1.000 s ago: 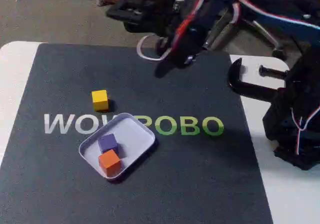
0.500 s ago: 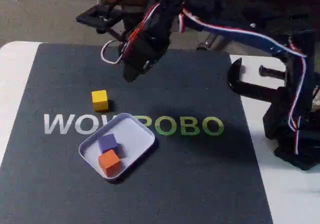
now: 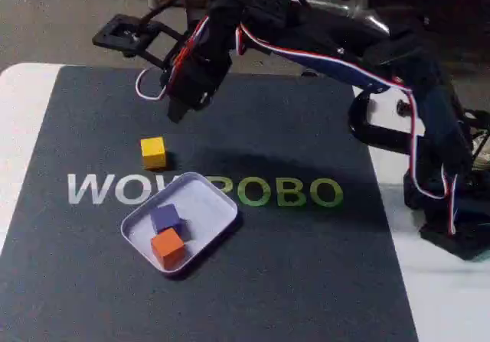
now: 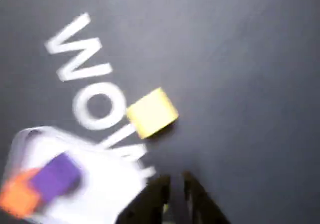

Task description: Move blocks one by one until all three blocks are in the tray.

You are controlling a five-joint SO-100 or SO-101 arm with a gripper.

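Wrist view is blurred; the tool [image 4: 175, 194] looks nearly closed, empty. Two blocks in the tray [image 3: 208, 204], yellow block [image 3: 153, 151] outside.

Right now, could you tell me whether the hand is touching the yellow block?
Apart. In the fixed view the hand hangs above the mat, with bare dark mat between it and the yellow block.

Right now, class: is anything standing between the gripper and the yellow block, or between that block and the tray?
Nothing visible. The gripper hangs above bare mat near the yellow block, which sits just outside the tray rim. The purple block and orange block already lie inside.
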